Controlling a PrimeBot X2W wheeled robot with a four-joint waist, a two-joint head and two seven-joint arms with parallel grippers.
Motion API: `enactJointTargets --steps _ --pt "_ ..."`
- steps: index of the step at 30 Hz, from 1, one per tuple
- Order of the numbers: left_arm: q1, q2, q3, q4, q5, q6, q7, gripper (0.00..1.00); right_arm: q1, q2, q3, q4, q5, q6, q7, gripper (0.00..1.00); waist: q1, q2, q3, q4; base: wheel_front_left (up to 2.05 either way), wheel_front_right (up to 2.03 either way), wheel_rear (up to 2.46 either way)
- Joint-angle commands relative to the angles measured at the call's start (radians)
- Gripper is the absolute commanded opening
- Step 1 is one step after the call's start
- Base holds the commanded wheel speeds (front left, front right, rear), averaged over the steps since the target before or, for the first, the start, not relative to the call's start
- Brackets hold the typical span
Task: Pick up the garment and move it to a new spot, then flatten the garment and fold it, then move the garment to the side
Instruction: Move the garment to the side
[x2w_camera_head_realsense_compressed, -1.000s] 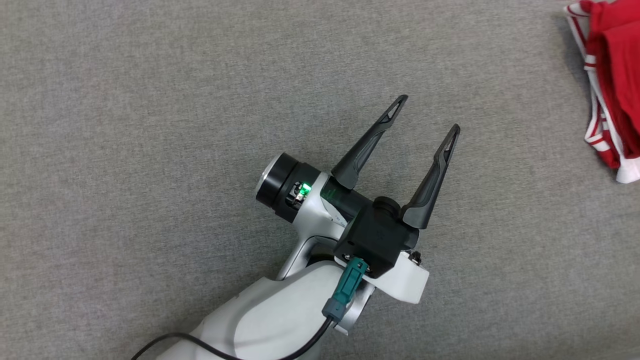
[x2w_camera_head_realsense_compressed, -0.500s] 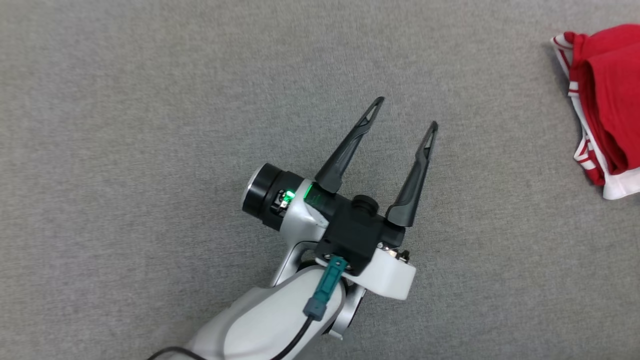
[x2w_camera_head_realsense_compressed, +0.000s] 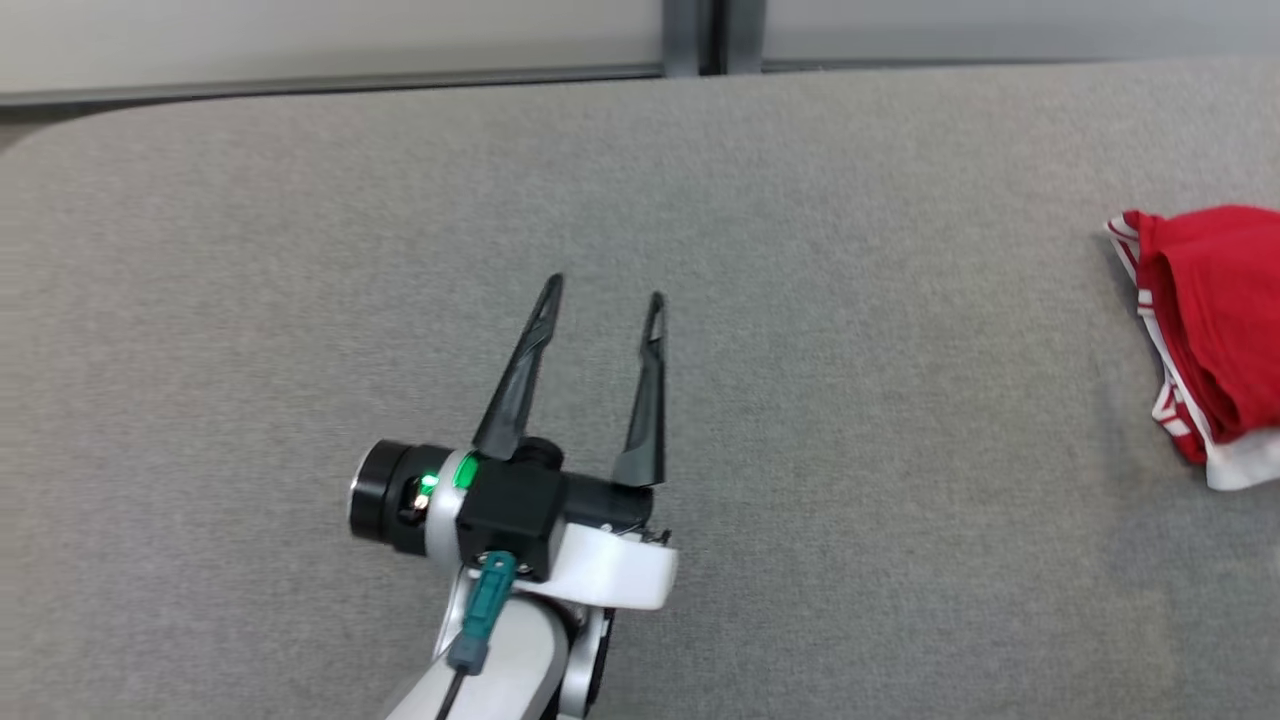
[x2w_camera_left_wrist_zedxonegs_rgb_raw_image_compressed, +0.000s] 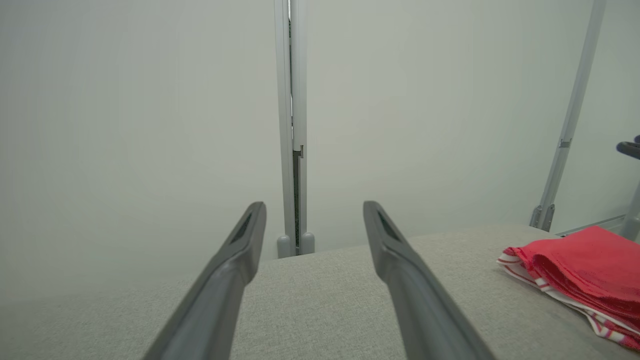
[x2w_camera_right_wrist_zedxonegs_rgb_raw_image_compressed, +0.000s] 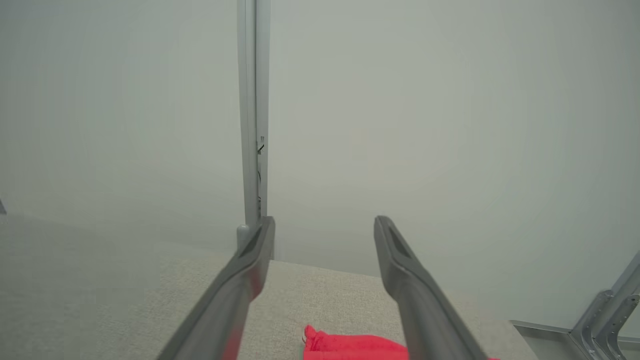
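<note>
The garment (x2w_camera_head_realsense_compressed: 1205, 330) is red with white striped trim and lies folded in a bundle at the right edge of the grey table (x2w_camera_head_realsense_compressed: 300, 250). My left gripper (x2w_camera_head_realsense_compressed: 604, 301) hovers open over the table's middle, far left of the garment, with nothing between its fingers. From the left wrist, that gripper (x2w_camera_left_wrist_zedxonegs_rgb_raw_image_compressed: 313, 214) points at the back wall, and the garment (x2w_camera_left_wrist_zedxonegs_rgb_raw_image_compressed: 585, 267) lies to its lower right. My right gripper (x2w_camera_right_wrist_zedxonegs_rgb_raw_image_compressed: 322, 227) is open above the garment (x2w_camera_right_wrist_zedxonegs_rgb_raw_image_compressed: 350, 345), whose red edge shows low between the fingers without touching them.
The table's far edge (x2w_camera_head_realsense_compressed: 400, 95) runs below a pale wall with a vertical metal post (x2w_camera_head_realsense_compressed: 705, 30). A slanted metal frame leg (x2w_camera_left_wrist_zedxonegs_rgb_raw_image_compressed: 567, 130) stands at the right beyond the table.
The head camera has tilted up, bringing the table's far edge and the wall into view. My left gripper has drawn back and turned to point straight ahead, still open.
</note>
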Motion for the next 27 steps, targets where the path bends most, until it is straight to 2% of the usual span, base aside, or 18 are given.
enactJointTargets --steps 1,3,9,14,20,27 --pt "0.012 0.003 0.008 -0.005 0.008 -0.008 -0.004 1.00 0.018 0.011 -0.008 -0.004 -0.001 -0.002 0.000 1.00 0.0000 -0.0001 -0.047 0.038 0.00 0.00 0.00" --pt "0.059 0.003 0.043 -0.008 0.009 -0.033 -0.004 1.00 0.068 0.079 -0.042 -0.017 0.013 -0.002 0.000 1.00 0.0000 -0.0001 -0.075 0.048 0.00 0.00 0.00" --pt "0.175 0.003 0.141 -0.001 0.010 -0.096 -0.004 1.00 0.215 0.251 -0.078 -0.099 -0.068 -0.002 0.000 1.00 0.0000 -0.0001 -0.133 0.056 0.00 0.00 0.00" --pt "0.244 0.003 0.192 0.034 0.011 -0.136 -0.004 1.00 0.306 0.366 -0.107 -0.123 -0.115 -0.001 0.000 1.00 0.0000 -0.0001 -0.166 0.050 0.00 0.00 0.00" --pt "0.295 0.003 0.239 0.058 0.012 -0.157 -0.004 1.00 0.369 0.444 -0.110 -0.133 -0.203 -0.001 0.000 1.00 0.0000 -0.0001 -0.193 0.035 0.00 0.00 0.00" --pt "0.326 0.003 0.274 0.022 0.002 -0.165 -0.004 1.00 0.400 0.482 -0.109 -0.140 -0.237 -0.001 0.000 1.00 0.0000 -0.0001 -0.210 0.030 0.00 0.00 0.00"
